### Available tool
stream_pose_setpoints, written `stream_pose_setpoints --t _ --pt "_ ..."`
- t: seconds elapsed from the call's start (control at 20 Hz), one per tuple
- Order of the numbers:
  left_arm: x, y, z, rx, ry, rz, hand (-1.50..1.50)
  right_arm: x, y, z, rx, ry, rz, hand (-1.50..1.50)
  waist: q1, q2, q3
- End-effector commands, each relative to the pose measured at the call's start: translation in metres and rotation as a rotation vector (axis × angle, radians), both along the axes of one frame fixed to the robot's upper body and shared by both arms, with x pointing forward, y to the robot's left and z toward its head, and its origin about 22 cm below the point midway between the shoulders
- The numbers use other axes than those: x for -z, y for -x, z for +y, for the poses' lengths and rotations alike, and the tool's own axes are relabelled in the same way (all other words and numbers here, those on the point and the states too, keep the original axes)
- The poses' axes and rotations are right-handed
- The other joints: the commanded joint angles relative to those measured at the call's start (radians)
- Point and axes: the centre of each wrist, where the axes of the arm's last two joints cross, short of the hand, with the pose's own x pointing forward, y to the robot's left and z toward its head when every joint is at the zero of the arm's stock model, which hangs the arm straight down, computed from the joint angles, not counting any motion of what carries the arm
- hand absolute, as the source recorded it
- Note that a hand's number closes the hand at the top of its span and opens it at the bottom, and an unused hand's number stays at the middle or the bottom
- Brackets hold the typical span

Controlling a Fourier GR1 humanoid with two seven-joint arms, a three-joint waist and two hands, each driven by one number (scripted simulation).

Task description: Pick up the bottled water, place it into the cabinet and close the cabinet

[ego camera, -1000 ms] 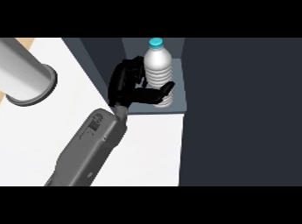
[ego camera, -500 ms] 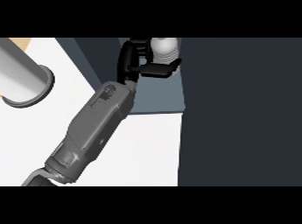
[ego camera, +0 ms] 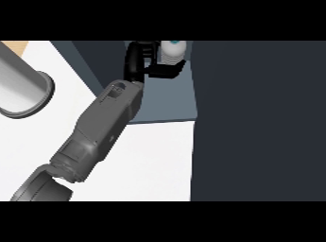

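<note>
Grey forearm runs up from the lower left of the head view, slanting to the upper right across the white counter. It ends in a black hand reaching into the cabinet — the blue-grey recess at the top middle. Which arm this is I cannot tell for certain; it seems to be the left one, reaching forward.

The hand stands with its back toward the left and its fingers curled rightward round the upper part of the bottle. The bottle is upright, pale and clear, and only its upper part shows, with a bit of its blue cap at the view's upper edge. It sits inside the cabinet, near the back, beside the dark panel that fills the right half of the view. Whether its base touches the cabinet floor cannot be seen, since the hand hides it.

At the upper left a large grey cylinder lies over the counter's edge, well apart from the arm.
</note>
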Motion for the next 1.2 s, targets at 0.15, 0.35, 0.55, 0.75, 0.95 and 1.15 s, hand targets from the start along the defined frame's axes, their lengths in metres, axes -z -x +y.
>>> stream_pose_setpoints --t 0.15,0.35,0.55,0.75,0.95,1.15 --pt "0.013 -0.005 0.017 -0.094 -0.125 -0.005 1.5 0.006 -0.002 0.005 -0.014 -0.005 -0.002 -1.5 -0.011 0.006 0.0" --pt "0.024 -0.003 0.029 -0.129 -0.241 -0.003 1.5 0.001 -0.002 0.005 0.0 0.006 -0.004 -1.5 -0.013 0.007 0.0" --pt "0.029 -0.003 0.033 -0.201 -0.317 -0.018 1.5 0.003 -0.005 0.009 -0.028 -0.001 -0.01 -1.5 -0.017 0.01 0.0" --pt "0.041 0.002 0.041 -0.238 -0.343 -0.012 -1.5 0.002 -0.005 0.001 -0.004 -0.008 -0.02 -1.5 -0.018 0.011 -0.001" --pt "0.04 0.0 0.055 -0.242 -0.338 0.019 -1.5 -0.001 0.001 0.002 -0.024 0.004 -0.008 -1.5 -0.022 0.013 -0.001" --pt "0.042 -0.001 0.066 -0.264 -0.335 0.023 -1.5 0.004 0.005 0.0 -0.039 -0.004 -0.007 -1.5 -0.033 0.017 -0.001"
